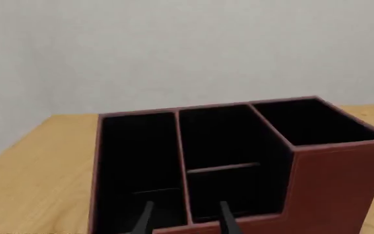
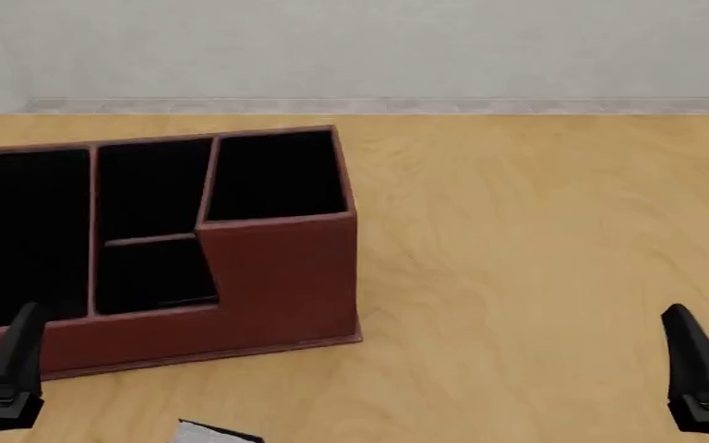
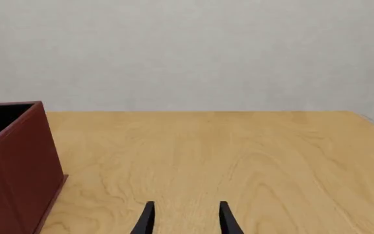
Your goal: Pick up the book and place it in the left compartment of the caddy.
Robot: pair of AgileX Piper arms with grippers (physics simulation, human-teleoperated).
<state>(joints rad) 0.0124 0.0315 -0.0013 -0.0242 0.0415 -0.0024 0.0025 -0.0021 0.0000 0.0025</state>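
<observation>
The reddish-brown caddy (image 2: pixel 287 277) stands on the left half of the table, its stepped front towards me. Its left compartment (image 2: pixel 22 240) is the long black-lined bay at the far left, and nothing shows inside it. Only a corner of the book (image 2: pixel 222 434), black with a white strip, shows at the front view's lower edge, in front of the caddy. My left gripper (image 2: pixel 7 365) hangs open just before the caddy's front left corner. In the left wrist view the gripper (image 1: pixel 185 209) faces the caddy (image 1: pixel 336 185) and the left compartment (image 1: pixel 138 156). My right gripper (image 2: pixel 700 369) is open, far to the right.
The wooden table (image 2: pixel 539 240) stretches to the right of the caddy, up to a pale back wall. The right wrist view shows the right gripper (image 3: pixel 185 209) over bare wood, with the caddy's side wall (image 3: pixel 18 165) at one edge.
</observation>
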